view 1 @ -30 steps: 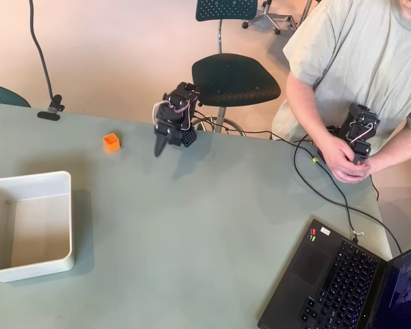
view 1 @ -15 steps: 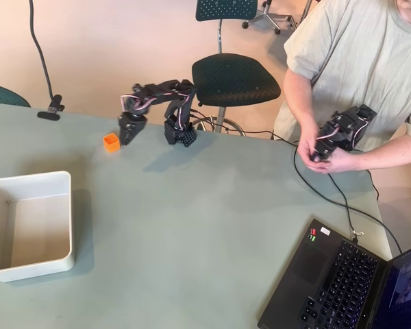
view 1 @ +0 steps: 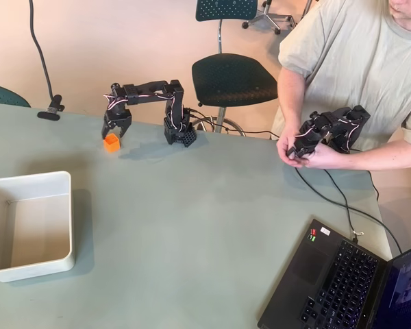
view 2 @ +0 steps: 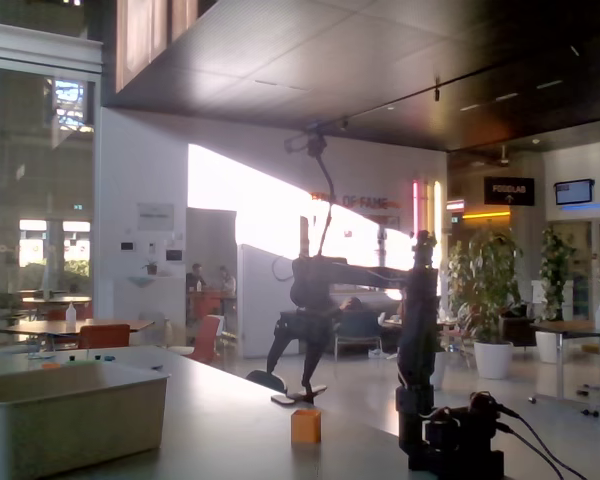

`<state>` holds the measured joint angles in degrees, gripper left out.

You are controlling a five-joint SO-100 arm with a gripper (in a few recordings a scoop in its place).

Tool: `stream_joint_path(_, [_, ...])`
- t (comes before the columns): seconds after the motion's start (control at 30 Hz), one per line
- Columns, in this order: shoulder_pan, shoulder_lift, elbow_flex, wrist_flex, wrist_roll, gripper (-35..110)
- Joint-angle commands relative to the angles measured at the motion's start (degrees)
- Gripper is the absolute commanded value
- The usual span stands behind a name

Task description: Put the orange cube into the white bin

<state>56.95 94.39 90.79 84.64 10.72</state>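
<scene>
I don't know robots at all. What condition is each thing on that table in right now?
orange cube: resting on the table, not lifted.
gripper: open, poised right above the cube.
white bin: upright, nothing inside.
laptop: lid open.

Arm: black, stretched leftward from its base at the table's far edge in the overhead view. Gripper (view 1: 114,133): points downward, fingers spread, poised low over the table.
</scene>
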Motion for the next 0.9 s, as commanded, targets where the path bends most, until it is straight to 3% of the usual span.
stream_joint_path(0.0, [1.58,0.09,-1.41,0.53,0.44,56])
stream_joint_path(0.37, [6.94,-6.77,-1.49,5.71,0.53,70])
stream_joint_path(0.87, [8.26,-16.08,-2.20,4.83,-2.02,69])
